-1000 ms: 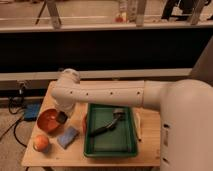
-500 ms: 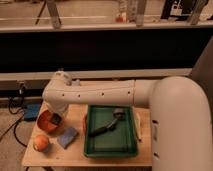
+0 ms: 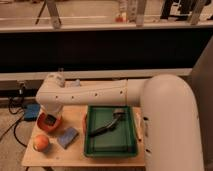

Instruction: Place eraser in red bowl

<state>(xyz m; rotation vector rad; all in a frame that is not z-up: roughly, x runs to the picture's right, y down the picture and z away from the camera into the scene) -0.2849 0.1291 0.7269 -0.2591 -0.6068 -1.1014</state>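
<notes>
The robot's 1 white arm (image 3: 100, 92) is seen stretched from the right across the back of a small wooden table (image 3: 75, 154), its thick upper segment filling the right side of the camera view. The forearm is held nearly level above the table, and at its far left end the wrist is bent sharply downward. The gripper (image 3: 49, 119) is held some way above the red bowl (image 3: 54, 125), which stands near the middle of the table's left edge. Whether the gripper is wide, narrow or holding anything cannot be told, as it is masked by the wrist above it. The eraser cannot be picked out with certainty: only a small grey shape is seen above the bowl under the wrist, and it cannot be told whether it is the eraser or part of the gripper.

An orange fruit (image 3: 41, 143) is seen in front of the bowl, near the table's left front corner, with a light blue pad (image 3: 67, 136) lying just beside it to the right. A green tray (image 3: 111, 152) is set on the table's right half, and 1 long dark handled tool (image 3: 107, 127) is laid diagonally inside it. A blue object (image 3: 31, 111) and dark cables (image 3: 15, 127) are seen on the floor to the left of the table.
</notes>
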